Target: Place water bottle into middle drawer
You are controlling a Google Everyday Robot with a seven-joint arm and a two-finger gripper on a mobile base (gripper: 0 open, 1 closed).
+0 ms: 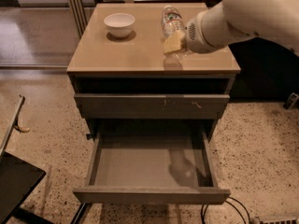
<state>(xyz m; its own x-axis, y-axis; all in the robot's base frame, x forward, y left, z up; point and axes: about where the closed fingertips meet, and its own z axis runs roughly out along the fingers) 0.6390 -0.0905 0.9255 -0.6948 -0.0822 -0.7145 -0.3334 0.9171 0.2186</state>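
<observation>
The water bottle (171, 20) is a clear ribbed bottle, tilted above the right part of the cabinet top, cap pointing up and back. My gripper (180, 40) reaches in from the right at the end of the white arm and is shut on the bottle's lower part; the wrist hides most of the fingers. A yellow finger (173, 43) shows right by the grip. The middle drawer (149, 195) stands pulled out at the bottom front, with a plain front and a bare grey floor, below and in front of the bottle.
A white bowl (119, 24) sits on the cabinet top (107, 55) at the back left. A shut drawer with a white-scratched front (149, 105) lies above the open one. A black object (16, 185) stands at the lower left, and cables (219, 211) lie on the floor.
</observation>
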